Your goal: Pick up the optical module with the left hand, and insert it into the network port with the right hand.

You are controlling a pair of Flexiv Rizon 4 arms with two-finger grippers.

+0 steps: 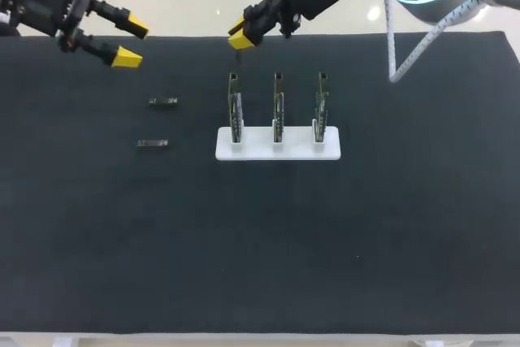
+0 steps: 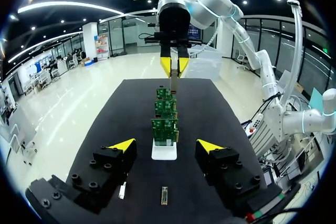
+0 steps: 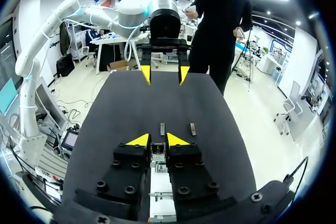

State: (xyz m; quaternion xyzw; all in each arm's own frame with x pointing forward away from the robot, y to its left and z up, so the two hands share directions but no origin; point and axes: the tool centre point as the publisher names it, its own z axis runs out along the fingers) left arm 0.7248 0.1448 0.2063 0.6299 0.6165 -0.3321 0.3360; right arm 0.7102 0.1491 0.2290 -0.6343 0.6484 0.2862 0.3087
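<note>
Beyond the left end of the white stand (image 1: 278,150), the right gripper (image 1: 241,34) is clenched on a small module (image 2: 173,83), which hangs down from its fingertips just above the nearest of the stand's three upright boards (image 1: 278,107). Two more modules (image 1: 163,101) (image 1: 152,144) lie flat on the black table (image 1: 325,241) left of the stand. Farther left of the stand, the left gripper (image 1: 130,42) hangs released, grasping nothing.

Three boards (image 1: 277,111) are stood in a row on a base (image 1: 278,152). Two optical modules (image 1: 163,101) are laid left of it, one behind the other.
</note>
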